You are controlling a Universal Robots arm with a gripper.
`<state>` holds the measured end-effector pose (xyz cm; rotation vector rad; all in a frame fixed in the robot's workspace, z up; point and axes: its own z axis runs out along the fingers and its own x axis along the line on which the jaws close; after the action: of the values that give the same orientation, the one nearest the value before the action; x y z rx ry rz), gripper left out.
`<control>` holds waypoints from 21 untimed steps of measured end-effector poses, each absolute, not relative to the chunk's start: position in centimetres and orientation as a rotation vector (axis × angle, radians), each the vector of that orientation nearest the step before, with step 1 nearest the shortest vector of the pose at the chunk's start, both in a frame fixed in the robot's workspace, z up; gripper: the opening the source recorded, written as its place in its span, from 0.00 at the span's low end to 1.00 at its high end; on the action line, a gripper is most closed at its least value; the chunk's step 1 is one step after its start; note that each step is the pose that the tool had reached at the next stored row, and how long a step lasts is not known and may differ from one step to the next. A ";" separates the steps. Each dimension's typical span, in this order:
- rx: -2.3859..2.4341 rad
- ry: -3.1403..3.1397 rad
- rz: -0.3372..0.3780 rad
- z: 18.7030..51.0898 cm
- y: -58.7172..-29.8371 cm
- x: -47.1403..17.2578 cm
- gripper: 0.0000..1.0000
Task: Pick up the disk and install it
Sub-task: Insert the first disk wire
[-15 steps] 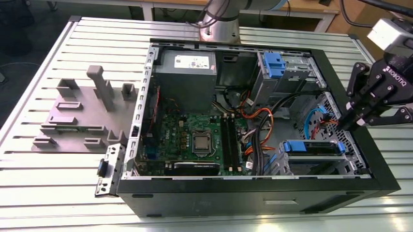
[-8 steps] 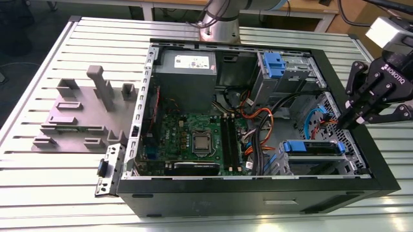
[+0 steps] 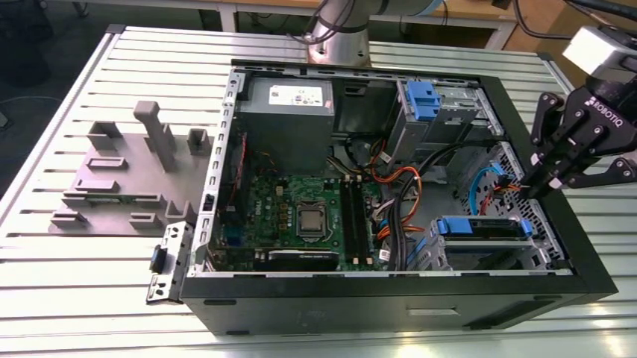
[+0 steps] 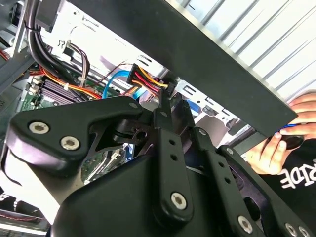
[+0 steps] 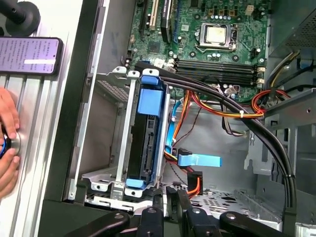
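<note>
The disk (image 3: 482, 227) lies in the drive cage at the case's near corner, on the exterior view's right; its blue carrier bracket shows at both ends. In the first wrist view the disk (image 5: 148, 133) stands edge-on in that metal cage, its labelled face hidden. My gripper (image 3: 545, 188) hangs part open and empty just above the case's right wall, up and to the right of the disk and apart from it. In the first wrist view my gripper (image 5: 170, 197) points into the case beside the cage, and my gripper (image 4: 163, 96) points at a cable plug in the second wrist view.
A second blue-tabbed drive (image 3: 423, 101) stands in the far bay beside the grey power supply (image 3: 289, 104). Orange and black cables (image 5: 222, 106) run past the cage. A person's hand (image 5: 7, 138) and a phone (image 5: 29, 55) lie outside the case wall. A grey fixture (image 3: 119, 179) stands on the table's left.
</note>
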<state>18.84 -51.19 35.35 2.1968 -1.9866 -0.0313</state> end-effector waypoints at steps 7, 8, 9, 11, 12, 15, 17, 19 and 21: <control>2.230 -1.950 -0.026 35.2 -51.1 18.8 0.25; 2.234 -1.945 -0.025 35.2 -51.1 18.8 0.25; 2.238 -1.941 -0.024 35.2 -51.1 18.8 0.25; 2.246 -1.932 -0.023 35.1 -51.1 18.8 0.25; 2.250 -1.927 -0.023 35.1 -51.1 18.8 0.25; 2.261 -1.914 -0.020 35.0 -51.1 18.8 0.25; 2.269 -1.906 -0.019 34.9 -51.1 18.8 0.25; 2.275 -1.898 -0.018 34.9 -51.1 18.8 0.25; 2.277 -1.896 -0.018 34.9 -51.1 18.8 0.25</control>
<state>18.79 -51.06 34.92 2.2770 -1.8955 -0.0178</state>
